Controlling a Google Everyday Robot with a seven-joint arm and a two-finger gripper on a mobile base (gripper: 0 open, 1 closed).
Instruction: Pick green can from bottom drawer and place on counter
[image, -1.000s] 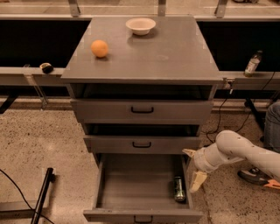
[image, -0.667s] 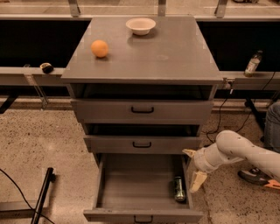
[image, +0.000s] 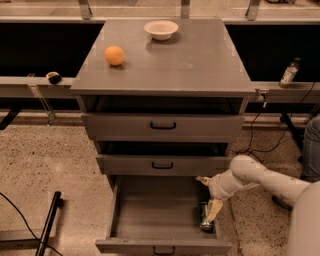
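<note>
The bottom drawer (image: 150, 212) of the grey cabinet is pulled open. The green can (image: 204, 216) lies on its side inside it, against the right wall near the front. My gripper (image: 209, 197) comes in from the right on a white arm and hangs over the drawer's right edge, just above and beside the can. Its fingers (image: 215, 209) are spread apart, one up near the middle drawer, one down by the can, with nothing between them. The counter (image: 200, 60) is the cabinet's flat grey top.
An orange (image: 114, 55) and a white bowl (image: 161, 29) sit on the counter. The top drawer (image: 163, 126) and middle drawer (image: 162, 164) are slightly out. A bottle (image: 288, 73) stands on the right ledge. A black stand (image: 47, 225) lies on the floor at left.
</note>
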